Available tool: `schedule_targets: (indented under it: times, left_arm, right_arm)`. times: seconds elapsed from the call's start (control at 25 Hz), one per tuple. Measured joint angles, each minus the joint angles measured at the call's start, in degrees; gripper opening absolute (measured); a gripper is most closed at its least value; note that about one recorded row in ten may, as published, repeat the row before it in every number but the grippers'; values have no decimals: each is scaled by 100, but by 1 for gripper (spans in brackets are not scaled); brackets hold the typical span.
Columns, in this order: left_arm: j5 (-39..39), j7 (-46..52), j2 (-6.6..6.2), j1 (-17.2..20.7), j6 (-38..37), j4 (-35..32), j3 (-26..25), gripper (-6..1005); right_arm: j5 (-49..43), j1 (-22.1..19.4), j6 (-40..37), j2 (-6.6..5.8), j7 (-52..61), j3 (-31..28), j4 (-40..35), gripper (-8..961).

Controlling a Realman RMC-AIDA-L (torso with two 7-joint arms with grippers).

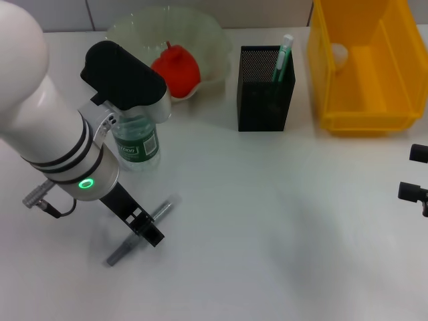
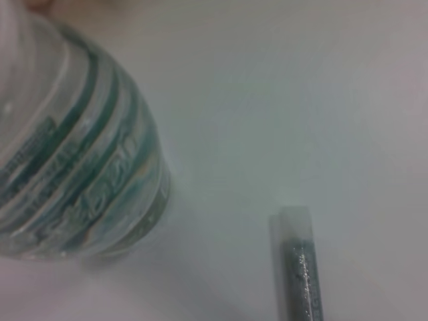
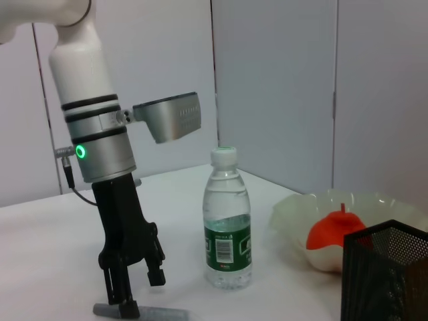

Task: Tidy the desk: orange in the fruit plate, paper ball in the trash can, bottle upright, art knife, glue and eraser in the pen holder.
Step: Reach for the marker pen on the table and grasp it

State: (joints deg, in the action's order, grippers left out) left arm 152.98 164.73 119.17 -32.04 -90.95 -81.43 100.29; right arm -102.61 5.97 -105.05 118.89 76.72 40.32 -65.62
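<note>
On the left, the left gripper [image 1: 144, 227] is down at the desk [image 1: 267, 221], jaws straddling the 1 art knife [image 1: 162, 208], which lies flat & diagonal. In the right wrist view one finger [image 3: 115, 294] stands on the grey stick and the other [image 3: 155, 271] hangs a bit above the surface, so the jaws look apart around it, not yet clamped. The left wrist view shows the knife's clear cap end [image 2: 294, 227] lying near the base of the bottle.

Just behind the arm stands 1 bottle [image 1: 137, 144], upright, green label, cap on top [image 3: 224, 156]; its upper part is hidden by the wrist in the head view.

Further back is 1 fruit plate [image 1: 214, 40], and inside it 1 orange [image 1: 177, 69], resting against the near side of the bowl.

Towards the middle, 1 pen holder [image 1: 266, 90] stands upright, apart from the plate. In it 1 glue [image 1: 283, 57] leans in the right back corner, tip sticking above the rim.

To the right, 1 trash can [image 1: 364, 114] is at the back right corner. Sth white & round [image 1: 339, 53] lies in it against the left wall; prob. paper ball but cannot tell.

At the far right edge only part of the right gripper [image 1: 416, 190] shows, raised over the desk & well apart from all things; jaws state: part open.
</note>
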Motion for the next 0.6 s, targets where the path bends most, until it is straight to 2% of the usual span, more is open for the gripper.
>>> schedule_targets:
  times: [0.28, 0.6]
  left_arm:
    - [-25, 14, 1, -18, 28, 39, 25, 757]
    - [-29, 19, 1, -26, 28, 50, 65, 578]
  right_arm:
    - [-93, 116, 32, -2, -1, -227, 64, 629]
    - [-219, 239, 11, 4, -4, -346, 170, 629]
